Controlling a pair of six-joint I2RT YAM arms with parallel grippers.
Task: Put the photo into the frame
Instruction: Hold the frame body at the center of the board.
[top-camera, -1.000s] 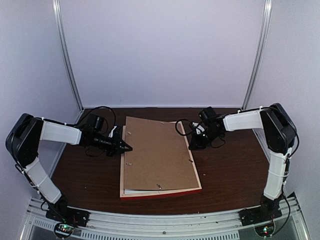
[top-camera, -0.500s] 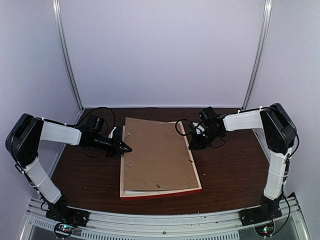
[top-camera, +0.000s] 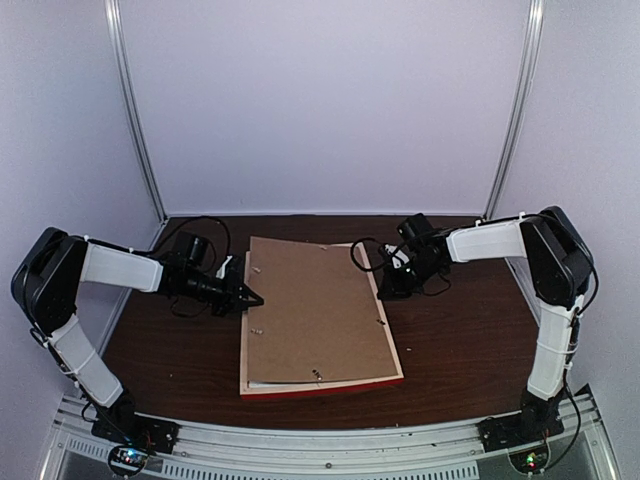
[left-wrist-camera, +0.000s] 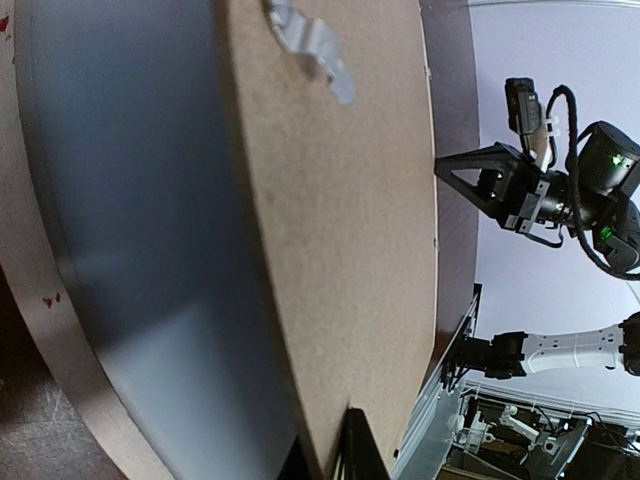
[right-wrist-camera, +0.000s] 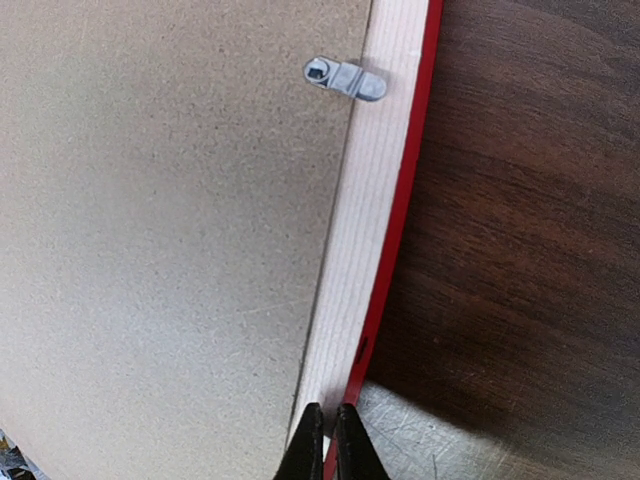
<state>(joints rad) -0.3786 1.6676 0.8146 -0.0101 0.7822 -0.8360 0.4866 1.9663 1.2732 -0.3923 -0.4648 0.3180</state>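
Frame (right-wrist-camera: 355, 230) red edge, pale back; backing board (right-wrist-camera: 170, 220) brown.

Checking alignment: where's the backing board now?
Top view: the backing board lies mid-table on the face-down frame, between the left gripper and the right gripper.

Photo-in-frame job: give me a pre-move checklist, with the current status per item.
1. Left gripper closed on the backing board at its left edge: ok.
2. Board raised off the frame on that side: ok.
3. Right gripper shut, tips at the frame's right rail: ok.
4. Photo seated in the frame: cannot tell, the board covers it.
5. Clip clear of the board: not ok, it straddles board and rail.
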